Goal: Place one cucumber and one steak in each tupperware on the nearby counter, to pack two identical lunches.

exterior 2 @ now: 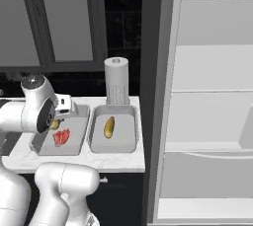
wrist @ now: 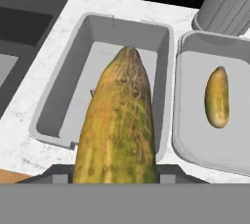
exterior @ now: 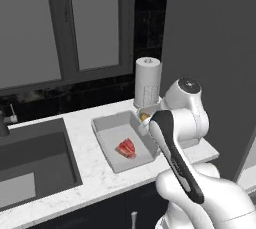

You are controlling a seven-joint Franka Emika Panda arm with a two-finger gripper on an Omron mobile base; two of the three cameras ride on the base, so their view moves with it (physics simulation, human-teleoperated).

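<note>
In the left base view, a flat red-pink steak lies in a shallow grey plastic tupperware on the white marble counter.

In the right base view, a stubby yellow-green cucumber lies in the other grey tray.

In the hand view, the gripper is closed on a second cucumber, holding it above the left tray.

Arm: glossy white rounded shells, bulbous at the joints; a dark grey-black band runs lengthwise along one link; round dark cap with a pale ring and small markings on the top joint; second dark disc on a joint's side; no cables visible.
</note>
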